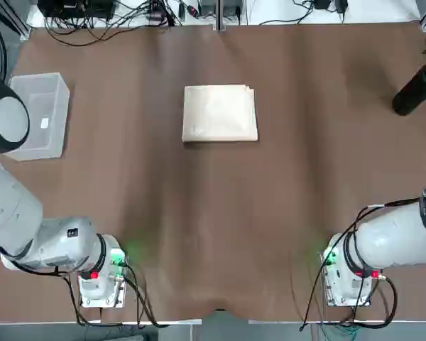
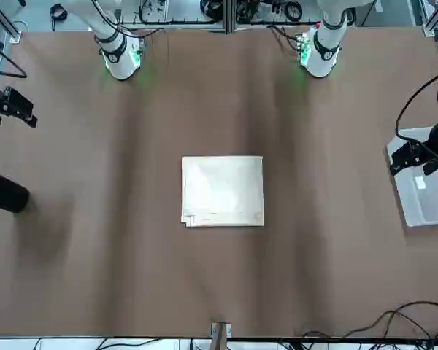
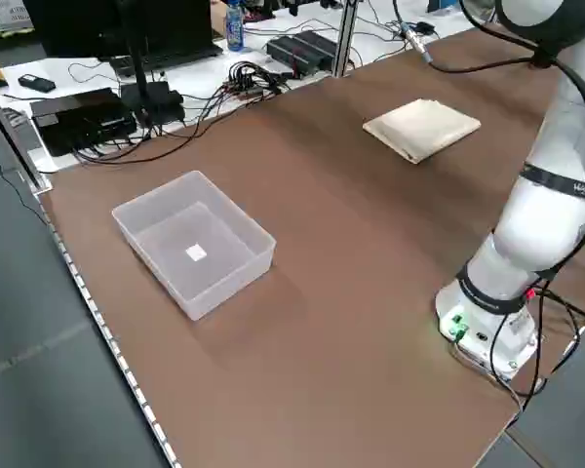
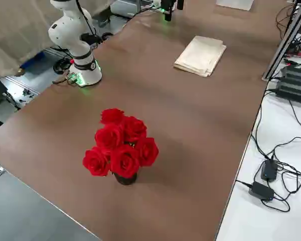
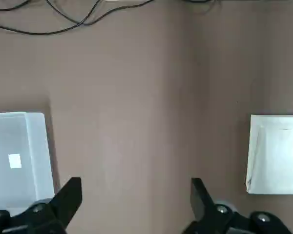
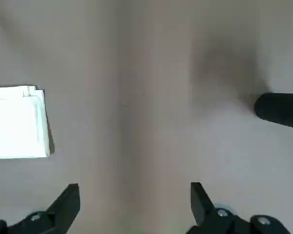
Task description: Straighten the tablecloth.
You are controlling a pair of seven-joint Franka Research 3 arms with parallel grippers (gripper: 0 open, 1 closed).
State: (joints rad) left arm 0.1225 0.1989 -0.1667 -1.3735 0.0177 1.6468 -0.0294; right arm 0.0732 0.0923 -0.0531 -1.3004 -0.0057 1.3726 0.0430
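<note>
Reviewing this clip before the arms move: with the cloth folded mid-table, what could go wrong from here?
1. The tablecloth lies folded in stacked layers, so a claw may pinch several layers, or the wrinkled brown covering beneath, instead of one edge.
2. Spread wide, it could sweep into the roses on the robot's right or the clear bin on its left.
3. Both claws, left and right, are open and well short of the cloth.

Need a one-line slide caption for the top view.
Folded cream tablecloth lies mid-table on the brown table cover, clear plastic bin to its left, both arms parked at the near edge.
</note>
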